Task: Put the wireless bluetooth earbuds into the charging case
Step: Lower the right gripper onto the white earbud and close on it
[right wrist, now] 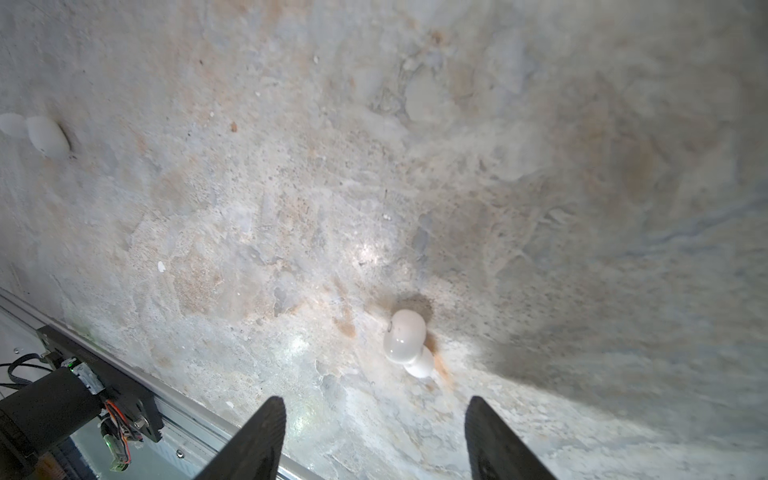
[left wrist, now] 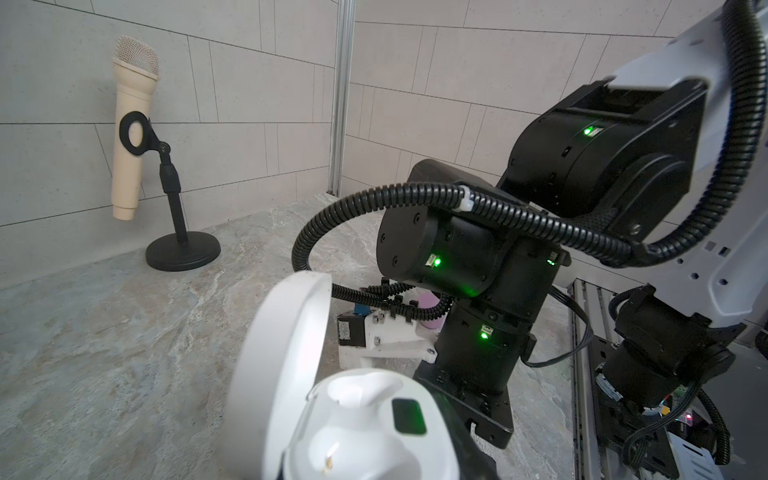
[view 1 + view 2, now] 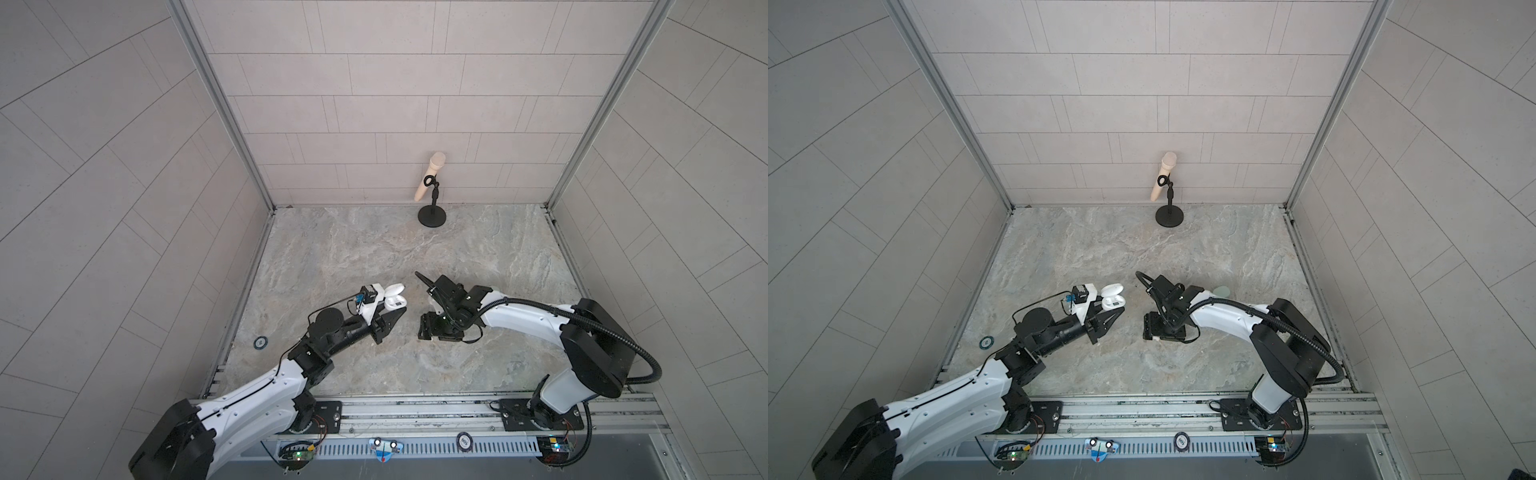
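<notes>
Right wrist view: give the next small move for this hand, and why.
Probably ease the right hand forward and down to straddle the white earbud: its jaws stand open and empty, the bud lies just ahead of them, and the open charging case shows an empty socket.

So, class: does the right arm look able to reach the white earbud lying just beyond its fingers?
Probably yes. In the right wrist view the right gripper is open, and the white earbud lies on the bare table just past its fingertips, with nothing in between.
</notes>
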Action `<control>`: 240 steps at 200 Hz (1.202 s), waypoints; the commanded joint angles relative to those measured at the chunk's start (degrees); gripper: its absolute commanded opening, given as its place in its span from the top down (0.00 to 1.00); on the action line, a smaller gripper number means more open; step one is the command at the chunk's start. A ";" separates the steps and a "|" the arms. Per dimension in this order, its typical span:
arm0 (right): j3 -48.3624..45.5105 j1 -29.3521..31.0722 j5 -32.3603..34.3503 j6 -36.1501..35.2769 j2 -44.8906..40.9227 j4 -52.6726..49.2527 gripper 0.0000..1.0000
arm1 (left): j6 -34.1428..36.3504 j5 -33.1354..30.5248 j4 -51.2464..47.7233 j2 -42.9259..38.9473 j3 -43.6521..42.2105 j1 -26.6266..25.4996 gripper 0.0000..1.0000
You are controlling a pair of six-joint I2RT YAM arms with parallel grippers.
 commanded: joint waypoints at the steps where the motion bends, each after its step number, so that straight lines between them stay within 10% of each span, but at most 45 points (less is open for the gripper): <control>1: 2.14 0.34 3.65 -2.33 0.17 -3.16 0.31 | 0.63 -0.68 0.76 -0.98 -1.07 0.17 0.89; 240: 7.34 3.50 10.75 -1.01 9.81 -3.85 0.66 | 0.83 -3.99 -0.35 -5.43 -4.18 0.16 0.89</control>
